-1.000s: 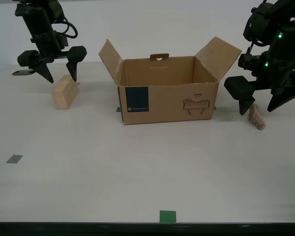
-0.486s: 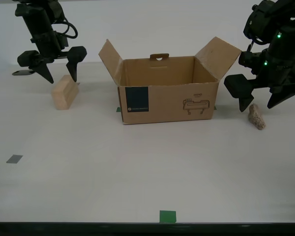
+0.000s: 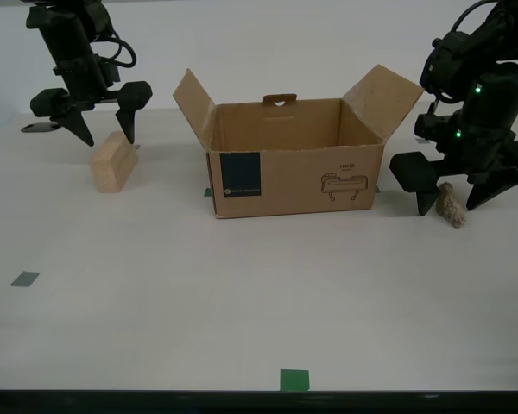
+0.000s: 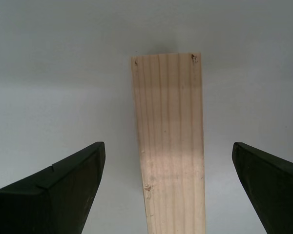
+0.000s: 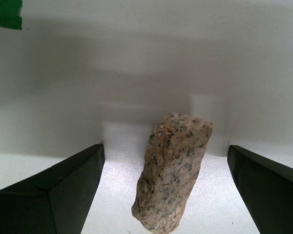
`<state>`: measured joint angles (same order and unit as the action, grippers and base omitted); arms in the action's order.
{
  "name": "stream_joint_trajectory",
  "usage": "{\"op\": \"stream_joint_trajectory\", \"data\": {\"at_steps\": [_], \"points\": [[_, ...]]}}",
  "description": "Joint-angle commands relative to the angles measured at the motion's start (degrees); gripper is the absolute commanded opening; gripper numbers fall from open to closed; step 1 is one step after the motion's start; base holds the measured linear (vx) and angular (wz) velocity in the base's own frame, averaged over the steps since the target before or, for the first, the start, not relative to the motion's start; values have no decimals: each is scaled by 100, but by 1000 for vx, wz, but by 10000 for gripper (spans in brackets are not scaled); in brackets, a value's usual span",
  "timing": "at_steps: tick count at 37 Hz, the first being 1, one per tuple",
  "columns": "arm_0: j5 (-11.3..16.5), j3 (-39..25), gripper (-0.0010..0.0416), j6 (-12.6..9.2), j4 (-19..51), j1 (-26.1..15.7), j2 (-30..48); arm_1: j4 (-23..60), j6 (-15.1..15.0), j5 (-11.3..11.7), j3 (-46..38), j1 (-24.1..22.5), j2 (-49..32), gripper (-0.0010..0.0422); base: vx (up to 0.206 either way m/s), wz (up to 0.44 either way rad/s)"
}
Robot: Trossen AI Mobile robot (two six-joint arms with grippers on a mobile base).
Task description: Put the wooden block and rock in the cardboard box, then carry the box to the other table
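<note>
The open cardboard box [image 3: 293, 159] stands mid-table with its flaps spread. At the exterior view's left, the pale wooden block [image 3: 113, 162] lies on the table, and my second gripper [image 3: 104, 123] hangs open just above it. The block [image 4: 169, 141] runs between the spread fingers without touching them. At the exterior view's right, the speckled rock [image 3: 451, 205] lies by the box. My first gripper [image 3: 453, 191] is open and low around it. The rock [image 5: 172, 168] sits between the two fingers with gaps on both sides. The other table is out of view.
Green tape marks [image 3: 294, 379] sit near the table's front edge and by the box's base. A grey tape square [image 3: 24, 279] lies at the exterior view's left. A green patch [image 5: 6, 13] shows beyond the rock.
My first gripper has come down around the rock, its fingers now level with it. The second gripper, the block and the box have not moved.
</note>
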<state>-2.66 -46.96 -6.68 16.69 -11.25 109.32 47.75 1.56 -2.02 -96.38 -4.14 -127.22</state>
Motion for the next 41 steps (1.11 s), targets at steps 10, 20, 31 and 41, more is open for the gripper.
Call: {"op": "stream_joint_trajectory", "data": {"at_steps": [10,20,31,41], "points": [[-33,0,352,-87,-184,0,9,-356,-11,39,-2,-4,-2,355,0,0],[-33,-2,351,-105,-181,0,7,-302,-9,304,-24,-4,-313,355,0,0],[-33,0,350,-105,-133,0,7,-520,33,289,-31,-11,-651,355,0,0],[-33,0,347,-105,-157,-2,7,-682,33,289,-4,-13,-752,355,0,0]]}}
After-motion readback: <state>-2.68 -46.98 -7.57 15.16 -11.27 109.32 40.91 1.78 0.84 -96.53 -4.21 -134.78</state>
